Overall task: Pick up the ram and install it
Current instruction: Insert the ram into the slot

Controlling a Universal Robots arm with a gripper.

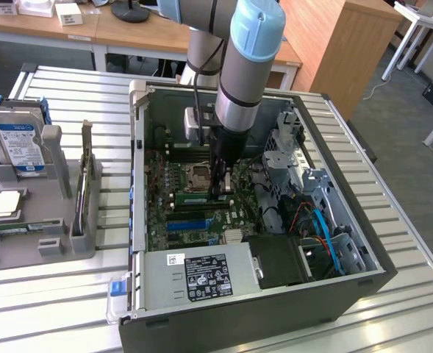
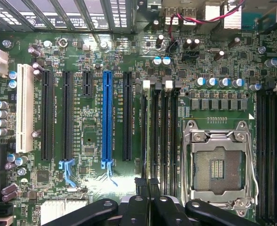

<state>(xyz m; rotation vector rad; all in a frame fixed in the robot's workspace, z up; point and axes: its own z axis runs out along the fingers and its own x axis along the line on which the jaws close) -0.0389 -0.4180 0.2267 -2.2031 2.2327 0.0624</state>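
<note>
Inside the open computer case [image 1: 139, 140] on the slatted bench [image 1: 69, 95], my pincer [image 1: 218, 184] stands straight down over the motherboard. Its black fingers are drawn narrow, almost together, at one end of the ram [image 1: 192, 197]. The green stick, white label showing, sits on edge in the bank of memory slots just beside the processor socket [image 1: 198, 175], between that socket and the blue expansion slot [image 1: 190, 222]. In the wrist view my pincer [image 2: 150, 184] hangs over the same dark slots, with the processor socket [image 2: 218, 165] empty on one side and the blue expansion slot [image 2: 107, 117] on the other. Whether my fingers pinch the stick's top edge or only bear on it, I cannot tell. On the exterior view's left, the grey holder [image 1: 76, 239] carries the hard drive [image 1: 21, 143] and the square processor chip [image 1: 3, 204], both well apart from the work. By my reckoning the pick-up is done and the installing is in hand: the stick lies along its slot, but I cannot say it is fully home. Seating it, as I judge, calls for a straight, even push down along the slot, with no tilt, until the white latches [image 2: 146, 84] at the slot ends close on it. A skewed press could strain the board or leave one end proud.
</note>
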